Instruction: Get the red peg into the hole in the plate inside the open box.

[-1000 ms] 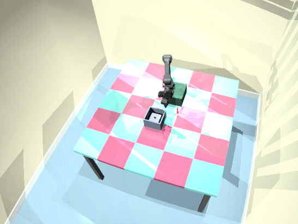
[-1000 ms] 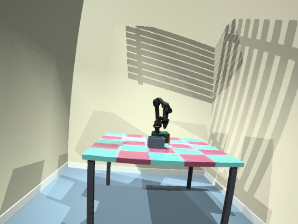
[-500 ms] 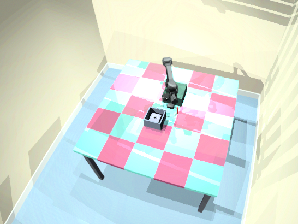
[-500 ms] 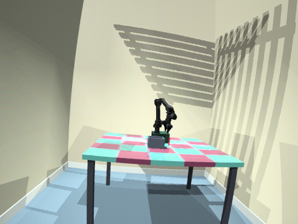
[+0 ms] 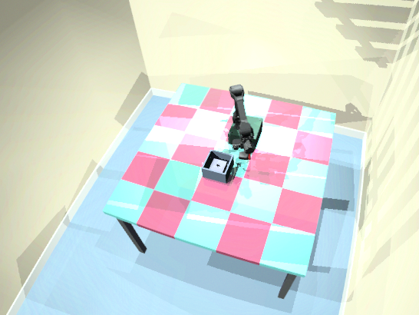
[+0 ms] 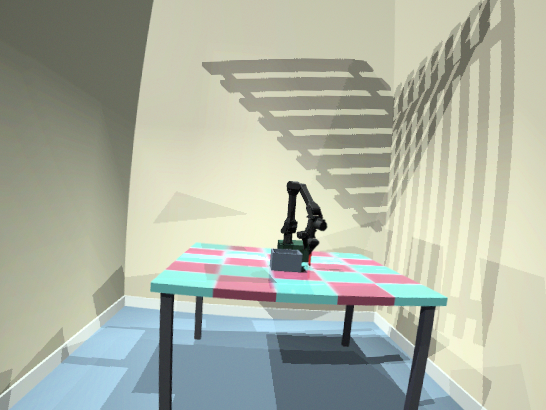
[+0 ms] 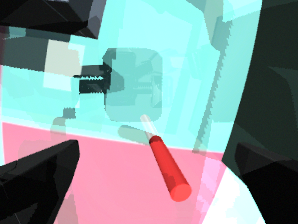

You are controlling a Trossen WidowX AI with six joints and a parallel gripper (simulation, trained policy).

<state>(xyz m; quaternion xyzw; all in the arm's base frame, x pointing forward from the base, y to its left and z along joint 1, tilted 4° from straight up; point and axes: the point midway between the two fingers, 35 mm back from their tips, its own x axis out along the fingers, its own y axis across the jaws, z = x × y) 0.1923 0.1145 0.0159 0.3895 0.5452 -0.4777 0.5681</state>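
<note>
And it's a checkered table (image 5: 211,215) (image 6: 305,290), turquoise, pink and white! Toward twelve o'clock, a black arm (image 5: 239,111) (image 6: 291,207); near the middle, the blue-grey box (image 5: 216,176) (image 6: 286,261) with its white plate (image 5: 215,163); solid red peg (image 7: 167,165) at five in the wrist view!

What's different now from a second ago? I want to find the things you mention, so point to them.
The arm's gripper (image 5: 245,155) (image 6: 311,251) (image 7: 160,150) has come down and across to the red peg (image 5: 249,157) (image 6: 310,260) (image 7: 169,167). Nothing was taken hold of or let go; its fingers stand open. The peg and the open box (image 5: 218,176) (image 6: 286,262) look unmoved.
</note>
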